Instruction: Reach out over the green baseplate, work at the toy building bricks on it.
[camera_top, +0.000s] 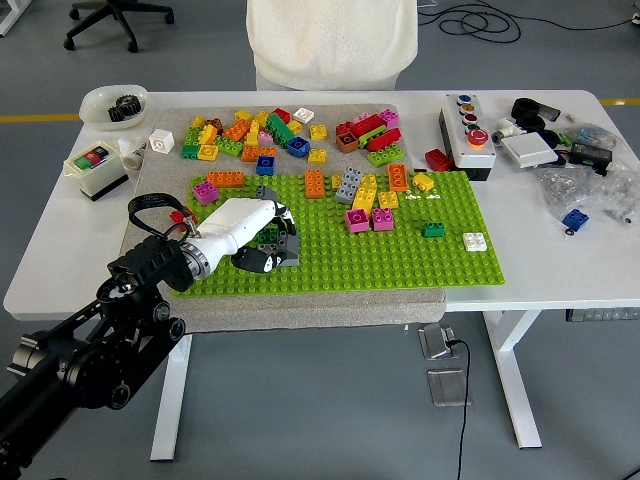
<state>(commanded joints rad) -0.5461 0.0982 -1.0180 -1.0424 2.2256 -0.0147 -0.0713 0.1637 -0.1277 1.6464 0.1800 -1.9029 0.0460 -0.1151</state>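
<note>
Left hand (252, 232) reaching in from the lower left on a black arm, white-shelled, lying low over the left part of the green baseplate (400, 258); fingers (283, 250) curled downward against the studs, with a small green brick (270, 235) showing just under the palm, though whether actually clamped or merely covered cannot be told. Baseplate resting on a grey mat (310, 305) on the white desk (540, 270). On the plate's far edge, an orange brick (225, 179) and a pink brick (206, 191) at the left, another orange brick (315, 184) near the middle, a grey brick (349, 185), yellow bricks (366, 195), two pink bricks (370, 220) side by side, an orange one (398, 177) and a yellow one (423, 182) further right. Alone on the right part of the plate, a small dark green brick (433, 229) and a white brick (475, 240), well apart from the hand. Loose heap of mixed bricks (290, 135) on the mat behind the plate. Button box (468, 135) at the right, a blue brick (574, 220) near a clear bag, a white bowl (112, 104) and a small switch box (95, 168) at the left. White-covered chair standing at the far side, no person in sight
</note>
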